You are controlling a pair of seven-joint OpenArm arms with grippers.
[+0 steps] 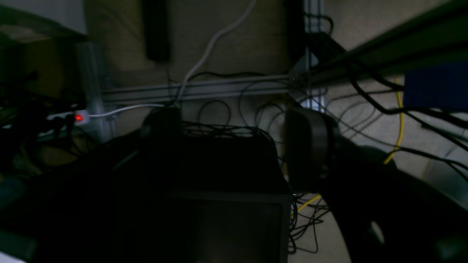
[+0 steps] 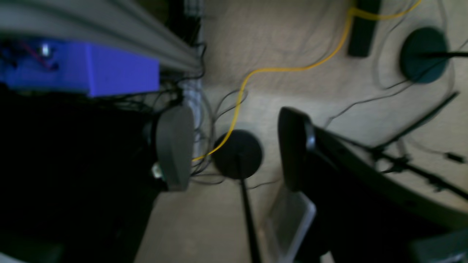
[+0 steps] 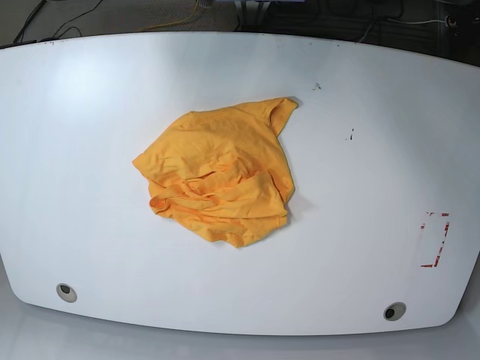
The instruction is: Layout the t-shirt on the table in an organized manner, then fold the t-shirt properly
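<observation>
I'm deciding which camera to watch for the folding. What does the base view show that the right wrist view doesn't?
Only the base view shows the crumpled t-shirt lying on the white table, with no arm over it. Only the right wrist view shows the right gripper, jaws apart and empty, above a floor with a black round stand. Both catch a yellow cable.

One overhead view, two wrist views aimed off the worktop.
The base camera looked down on the whole worktop (image 3: 360,247); both wrist cameras faced the floor (image 2: 299,44) and shared the yellow cable (image 2: 256,73).
</observation>
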